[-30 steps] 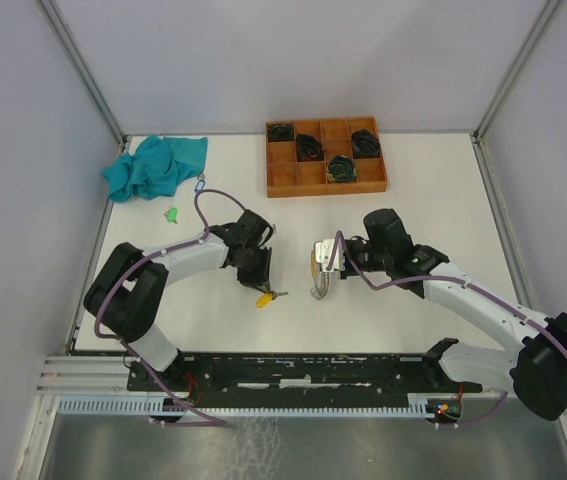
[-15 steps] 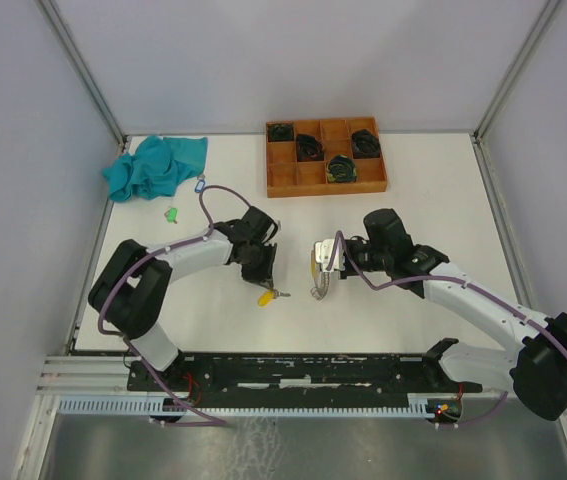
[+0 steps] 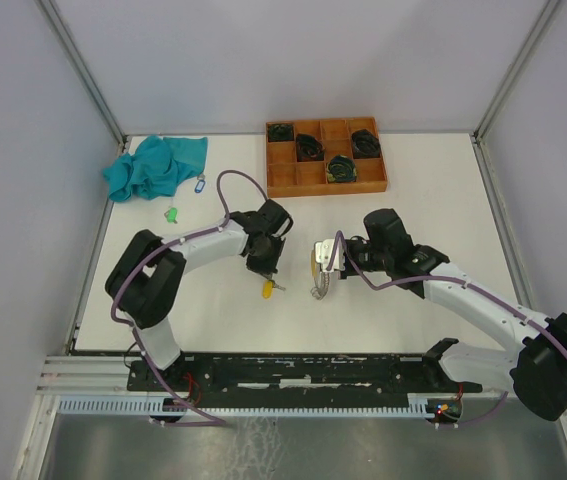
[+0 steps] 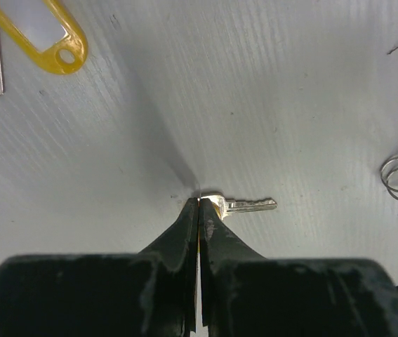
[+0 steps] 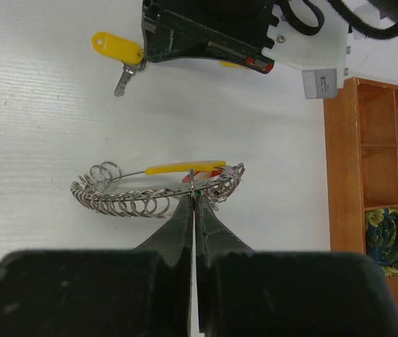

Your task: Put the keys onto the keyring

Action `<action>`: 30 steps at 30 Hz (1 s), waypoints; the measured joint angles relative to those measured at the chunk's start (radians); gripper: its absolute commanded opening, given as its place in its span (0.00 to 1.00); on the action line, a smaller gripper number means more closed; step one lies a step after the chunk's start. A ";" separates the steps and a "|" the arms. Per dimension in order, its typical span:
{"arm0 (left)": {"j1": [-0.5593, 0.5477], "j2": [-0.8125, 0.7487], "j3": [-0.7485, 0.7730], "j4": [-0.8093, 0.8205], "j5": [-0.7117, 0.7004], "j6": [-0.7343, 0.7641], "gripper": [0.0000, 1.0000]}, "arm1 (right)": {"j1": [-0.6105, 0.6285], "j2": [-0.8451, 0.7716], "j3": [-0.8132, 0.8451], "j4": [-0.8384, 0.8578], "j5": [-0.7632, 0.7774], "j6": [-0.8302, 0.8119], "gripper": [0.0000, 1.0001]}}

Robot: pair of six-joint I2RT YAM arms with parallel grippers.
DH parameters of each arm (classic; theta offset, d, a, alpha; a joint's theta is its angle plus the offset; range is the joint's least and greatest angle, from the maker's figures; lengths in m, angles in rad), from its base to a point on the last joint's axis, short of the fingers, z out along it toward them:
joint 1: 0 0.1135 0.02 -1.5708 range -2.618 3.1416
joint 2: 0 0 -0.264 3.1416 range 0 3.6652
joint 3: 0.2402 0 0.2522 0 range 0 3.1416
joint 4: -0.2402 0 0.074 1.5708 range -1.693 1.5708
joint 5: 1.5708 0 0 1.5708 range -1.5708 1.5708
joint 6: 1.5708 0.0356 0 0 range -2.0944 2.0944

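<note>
My left gripper (image 4: 199, 200) is shut on the head of a small metal key (image 4: 249, 205), whose blade sticks out to the right just above the table. A thin yellow sliver shows between its jaws. A second key with a yellow tag (image 4: 34, 31) lies on the table beyond it, and shows only as a bit of yellow in the right wrist view (image 5: 118, 47) and is hidden under the left gripper in the top view (image 3: 265, 291). My right gripper (image 5: 193, 191) is shut on the wire keyring (image 5: 153, 200), which carries several small split rings and a yellow sleeve. In the top view the left gripper (image 3: 268, 270) is left of the keyring (image 3: 319, 288).
A green-tagged key (image 3: 172, 214) and a blue-tagged key (image 3: 200, 184) lie at the back left, near a teal cloth (image 3: 155, 167). An orange compartment tray (image 3: 325, 180) with black coiled bundles stands at the back centre.
My left arm has swung to the right, bringing its gripper closer to the keyring. The right arm and the keyring have not moved.
</note>
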 measured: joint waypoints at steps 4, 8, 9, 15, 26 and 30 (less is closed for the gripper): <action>-0.013 0.023 0.008 -0.011 -0.036 0.001 0.06 | 0.000 0.000 0.000 0.000 0.001 0.000 0.01; -0.021 0.023 0.011 -0.010 -0.052 0.000 0.10 | 0.000 -0.004 0.000 0.000 0.001 0.000 0.01; -0.021 0.023 0.011 -0.010 -0.053 0.000 0.11 | 0.000 -0.004 0.000 0.000 0.001 0.000 0.01; -0.021 0.023 0.011 -0.011 -0.052 -0.001 0.14 | 0.000 -0.004 0.000 -0.003 0.001 0.000 0.01; -0.021 0.023 0.009 -0.014 -0.043 -0.009 0.15 | 0.000 -0.004 0.000 -0.003 0.001 0.000 0.01; -0.021 0.023 0.006 -0.014 -0.043 -0.010 0.14 | 0.000 -0.004 0.000 -0.003 0.001 0.000 0.01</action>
